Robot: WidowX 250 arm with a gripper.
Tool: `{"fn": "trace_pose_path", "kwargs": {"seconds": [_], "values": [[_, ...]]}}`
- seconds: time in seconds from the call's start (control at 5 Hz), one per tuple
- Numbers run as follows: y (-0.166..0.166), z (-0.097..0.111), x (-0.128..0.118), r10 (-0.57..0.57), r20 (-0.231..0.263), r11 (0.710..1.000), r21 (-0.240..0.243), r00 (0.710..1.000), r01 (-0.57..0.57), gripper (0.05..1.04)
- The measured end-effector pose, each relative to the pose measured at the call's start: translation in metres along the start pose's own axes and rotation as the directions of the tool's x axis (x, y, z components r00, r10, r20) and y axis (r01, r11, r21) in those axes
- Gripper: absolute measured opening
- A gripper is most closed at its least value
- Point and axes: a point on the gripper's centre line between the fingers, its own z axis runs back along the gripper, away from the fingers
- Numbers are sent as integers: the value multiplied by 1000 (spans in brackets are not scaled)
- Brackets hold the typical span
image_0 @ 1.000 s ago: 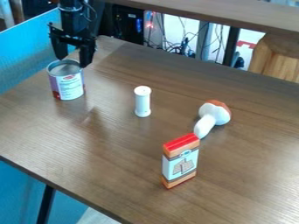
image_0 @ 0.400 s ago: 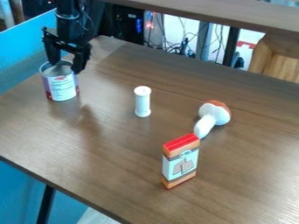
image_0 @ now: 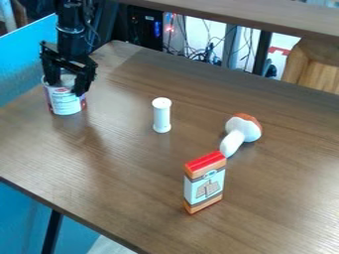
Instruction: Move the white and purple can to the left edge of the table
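Table: brown wood with thin lines in it [image_0: 119,173]; it looks smooth; its edge is dark; behind it are lots of dark wires [image_0: 210,49], far back past the white tube [image_0: 161,115]; a flat blue panel [image_0: 23,57] is on the far left of the white tube
Claw: the black gripper [image_0: 65,89] hangs up and to the left of the white tube; its two fingers are spread wide, one at each side of the can [image_0: 66,104]; I cannot tell if they touch it
Can: round, like a drum; it stands upright, to the left of the white tube and a bit higher in the view; it has a pale paper label, with red and purple by the sides
White tube: tall, thin and round; it stands up; both ends are fatter than its middle; it looks smooth
Mushroom toy [image_0: 246,130]: to the right of the white tube; it lies tipped over; white and round, with an orange-brown top and a fat white stalk
Box [image_0: 205,186]: below and to the right of the white tube; it stands up; red top, orange ends, white label with brown squares and small print
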Motion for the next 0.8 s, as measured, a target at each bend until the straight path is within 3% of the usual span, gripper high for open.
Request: {"fn": "trace_pose_path", "kwargs": {"seconds": [0.8], "values": [[2, 0, -97, -7, -109, 999, -34, 994, 4, 999]]}}
